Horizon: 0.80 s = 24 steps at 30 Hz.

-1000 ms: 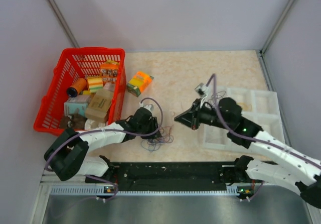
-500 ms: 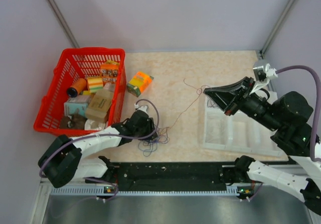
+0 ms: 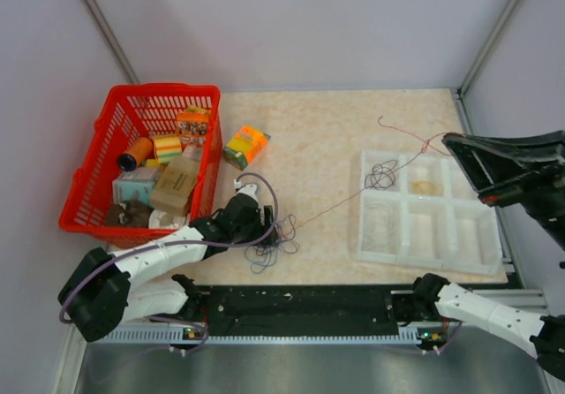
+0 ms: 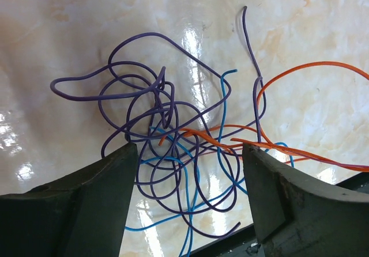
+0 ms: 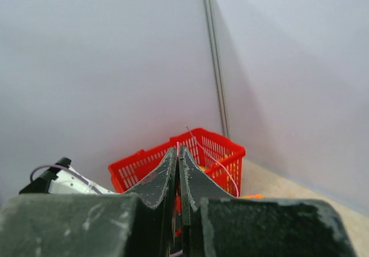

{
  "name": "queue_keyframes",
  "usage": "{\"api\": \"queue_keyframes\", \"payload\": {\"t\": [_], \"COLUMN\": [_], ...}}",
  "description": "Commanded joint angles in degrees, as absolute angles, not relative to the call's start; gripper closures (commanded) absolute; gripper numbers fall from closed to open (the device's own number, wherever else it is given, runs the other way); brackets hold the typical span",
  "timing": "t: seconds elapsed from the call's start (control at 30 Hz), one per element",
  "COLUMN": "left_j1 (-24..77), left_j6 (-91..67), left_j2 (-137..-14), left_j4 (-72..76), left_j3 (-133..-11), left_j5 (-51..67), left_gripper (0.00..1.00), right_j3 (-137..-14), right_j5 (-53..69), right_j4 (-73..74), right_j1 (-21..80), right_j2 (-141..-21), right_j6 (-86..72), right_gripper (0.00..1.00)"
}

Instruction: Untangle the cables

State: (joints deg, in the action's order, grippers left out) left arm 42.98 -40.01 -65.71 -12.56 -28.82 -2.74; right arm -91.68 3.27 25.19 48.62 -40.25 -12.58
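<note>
At left of the top view, one red basket (image 3: 163, 88), crammed with small boxes and an orange spool (image 3: 135, 154). At right, one white tray (image 3: 362, 246) of six compartments: a black coil (image 3: 381, 176) in the upper-left, a pale yellow loop (image 3: 425, 185) in the upper-middle. Between them, one orange-green box (image 3: 245, 147). Low centre, the cables (image 3: 269, 251) in one tangle of purple, blue and orange. Left gripper (image 4: 189, 153) spread wide either side of it. Right gripper (image 3: 450, 139), upper right, pinched closed on one thin wire (image 3: 335, 205) stretched from the tangle.
</note>
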Motion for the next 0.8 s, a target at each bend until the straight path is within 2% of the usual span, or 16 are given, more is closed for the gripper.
{"api": "queue_keyframes", "payload": {"t": [0.0, 0.07, 0.17, 0.27, 0.5, 0.77], "left_j1": [42.8, 42.8, 42.8, 42.8, 42.6, 42.7], "left_j6": [-37.4, -36.8, -36.2, -35.7, -34.1, -32.7], "left_j2": [-63.6, -63.3, -62.6, -62.1, -63.8, -58.8], "left_j4": [-13.9, -14.6, -15.7, -16.3, -16.3, -13.9], "left_j3": [-31.7, -32.4, -33.3, -33.4, -34.0, -36.2], "left_j5": [-5.4, -6.1, -7.0, -8.8, -8.0, 2.6], "left_gripper": [0.22, 0.22, 0.21, 0.17, 0.14, 0.11], "right_j3": [-95.2, -96.1, -97.7, -101.0, -109.2, -97.8], "right_j5": [4.9, 4.7, -2.6, -7.7, -6.2, -10.1], "right_j4": [24.6, 24.7, 26.8, 29.0, 28.9, 28.9], "right_j1": [49.2, 49.2, 49.1, 49.2, 49.2, 49.1], "right_j2": [-40.3, -39.9, -39.8, -39.5, -39.4, -38.8], "right_j6": [-11.1, -10.0, -7.7, -4.9, -0.8, -2.1], "right_gripper": [1.00, 1.00, 1.00, 1.00, 1.00, 1.00]}}
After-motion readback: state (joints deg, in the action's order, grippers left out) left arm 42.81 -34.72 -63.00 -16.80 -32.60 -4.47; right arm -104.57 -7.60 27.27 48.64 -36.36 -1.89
